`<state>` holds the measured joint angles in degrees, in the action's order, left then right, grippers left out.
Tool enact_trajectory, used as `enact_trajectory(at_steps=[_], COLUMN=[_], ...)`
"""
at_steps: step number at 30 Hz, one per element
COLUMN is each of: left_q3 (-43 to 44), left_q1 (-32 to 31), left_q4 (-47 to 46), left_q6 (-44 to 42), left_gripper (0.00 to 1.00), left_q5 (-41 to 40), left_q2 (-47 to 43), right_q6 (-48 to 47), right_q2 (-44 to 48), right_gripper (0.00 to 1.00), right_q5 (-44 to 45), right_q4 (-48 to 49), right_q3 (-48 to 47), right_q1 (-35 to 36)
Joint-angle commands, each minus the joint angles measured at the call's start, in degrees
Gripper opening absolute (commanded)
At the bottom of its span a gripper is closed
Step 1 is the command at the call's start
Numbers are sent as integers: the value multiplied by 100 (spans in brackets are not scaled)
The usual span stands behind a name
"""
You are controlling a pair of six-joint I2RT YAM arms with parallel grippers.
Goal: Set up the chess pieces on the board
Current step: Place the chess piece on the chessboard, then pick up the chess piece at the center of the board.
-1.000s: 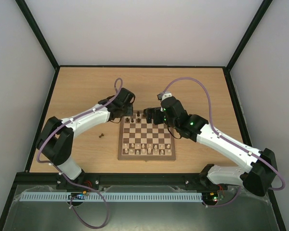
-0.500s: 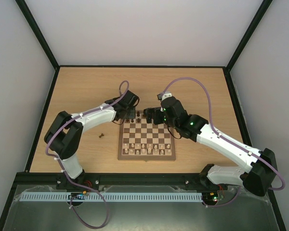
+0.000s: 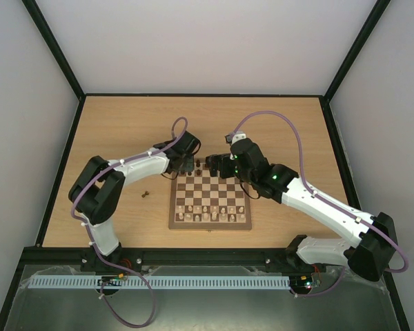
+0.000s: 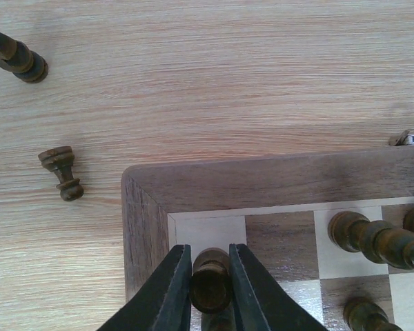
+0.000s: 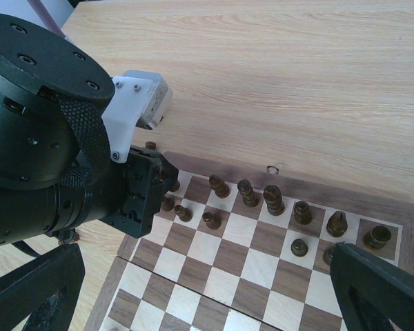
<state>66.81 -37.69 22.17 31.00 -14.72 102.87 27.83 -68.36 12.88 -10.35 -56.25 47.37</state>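
Note:
The board (image 3: 210, 190) lies mid-table. Dark chess pieces (image 5: 273, 200) stand along its far rows. My left gripper (image 4: 210, 276) is shut on a dark piece (image 4: 210, 284) and holds it upright over the board's far left corner squares; in the top view the left gripper (image 3: 183, 165) is at that corner. My right gripper (image 5: 207, 296) is open and empty, its fingers (image 5: 34, 289) spread wide above the far half of the board (image 5: 214, 276). In the top view the right gripper (image 3: 218, 166) hovers at the far edge. Four dark pieces (image 4: 62, 172) lie off the board on the table.
Pale pieces (image 3: 210, 213) fill the board's near two rows. Two dark pieces lie on the table left of the board, two more farther out. The left arm's wrist (image 5: 134, 196) is close to the right gripper. A small metal clasp (image 5: 272, 168) is on the board's far edge.
My left arm has swung in toward the board, its gripper moving right to the far left corner. The right arm has not moved.

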Motion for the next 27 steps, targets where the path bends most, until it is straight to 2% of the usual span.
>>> enact_trajectory(at_steps=[1, 8, 16, 20, 22, 25, 27], left_q3=[140, 105, 41, -30, -52, -69, -67], left_q1=[-19, -10, -19, 20, 169, 566, 820], left_q4=[-25, -93, -93, -66, -68, -123, -232], left_q6=[-46, -34, 4, -43, -76, -67, -48], left_gripper=[19, 23, 39, 61, 69, 97, 100], left_q5=[-122, -134, -186, -607, -691, -473, -316], left_q2=[94, 90, -391, -932, -1099, -1210, -1167], right_q6=[-41, -43, -50, -50, -50, -44, -41], right_q2=[59, 64, 64, 53, 43, 33, 33], right_gripper=[99, 99, 99, 99, 99, 99, 99], right_q5=[38, 39, 43, 26, 9, -5, -12], right_q4=[-31, -30, -29, -21, -20, -19, -7], right_q3=[31, 27, 35, 34, 31, 24, 26], right_q1=[22, 25, 25, 23, 20, 24, 19])
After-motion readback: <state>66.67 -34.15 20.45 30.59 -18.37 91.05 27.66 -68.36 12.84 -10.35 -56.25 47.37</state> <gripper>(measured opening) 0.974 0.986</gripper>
